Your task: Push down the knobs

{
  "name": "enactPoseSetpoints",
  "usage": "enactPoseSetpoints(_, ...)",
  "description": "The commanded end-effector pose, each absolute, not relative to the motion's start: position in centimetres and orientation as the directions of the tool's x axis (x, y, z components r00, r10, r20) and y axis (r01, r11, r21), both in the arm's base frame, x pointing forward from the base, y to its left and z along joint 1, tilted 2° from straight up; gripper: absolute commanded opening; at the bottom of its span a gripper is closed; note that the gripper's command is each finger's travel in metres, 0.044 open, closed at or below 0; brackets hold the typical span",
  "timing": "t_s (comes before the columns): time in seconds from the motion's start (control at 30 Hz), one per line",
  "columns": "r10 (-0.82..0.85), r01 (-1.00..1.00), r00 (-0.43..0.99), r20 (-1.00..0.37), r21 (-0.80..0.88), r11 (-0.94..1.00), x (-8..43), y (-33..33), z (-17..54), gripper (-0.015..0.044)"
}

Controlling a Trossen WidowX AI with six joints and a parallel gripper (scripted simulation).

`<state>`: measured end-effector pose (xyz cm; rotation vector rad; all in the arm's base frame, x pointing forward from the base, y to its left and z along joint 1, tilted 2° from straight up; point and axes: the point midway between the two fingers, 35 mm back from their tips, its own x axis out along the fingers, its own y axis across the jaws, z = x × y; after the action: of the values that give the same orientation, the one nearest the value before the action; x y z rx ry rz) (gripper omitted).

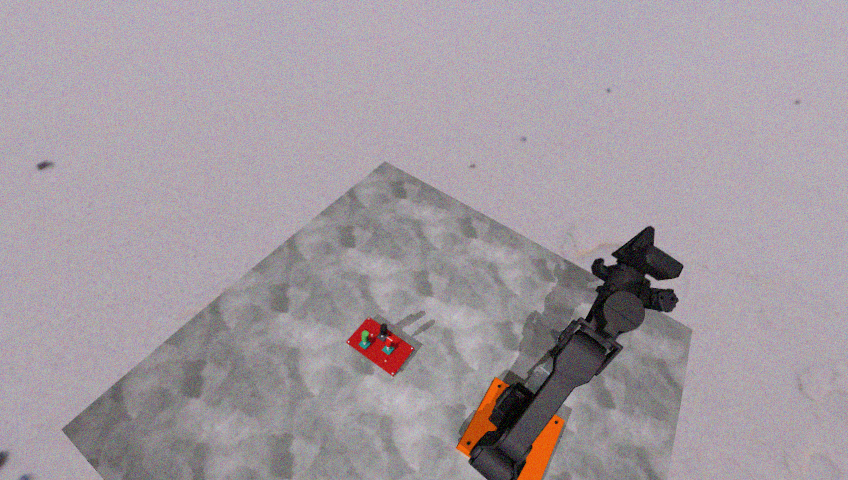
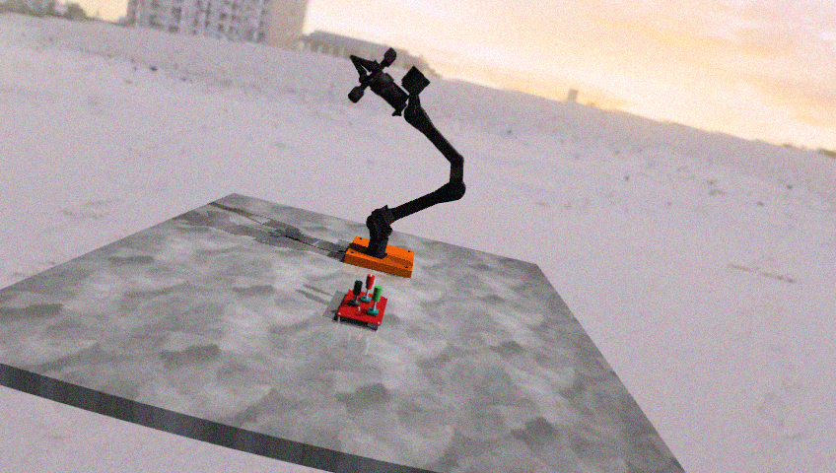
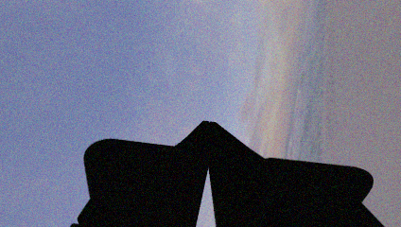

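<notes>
The red circuit board stands on short legs on the table. It carries a green knob, a black knob and a red knob. In the exterior view, pale shaft shows below the red and green knobs, and some below the black one. Exact gaps are too small to judge. My gripper is shut and empty, its fingertips together. It is high above the table, far from the board, pointing up and away. The wrist view shows only fingers and background.
The orange arm base is on the grey mottled table, close to the board. The arm rises from it and leans out over the table's edge in the top view.
</notes>
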<state>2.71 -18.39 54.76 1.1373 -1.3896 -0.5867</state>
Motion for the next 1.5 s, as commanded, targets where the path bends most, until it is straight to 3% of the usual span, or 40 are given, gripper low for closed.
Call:
enactPoseSetpoints(0.0, -0.893, -0.261, 0.211, 0.397, 0.903, 0.340, 3.9, -20.0, 54.1, 0.0000)
enactPoseSetpoints(0.7, -0.852, -0.012, 0.522, 0.041, 0.999, 0.040, 13.9, -25.1, 47.3, 0.0000)
enactPoseSetpoints(1.47, -0.560, 0.444, 0.733, -0.386, 0.895, -0.035, 26.7, -22.7, 37.7, 0.0000)
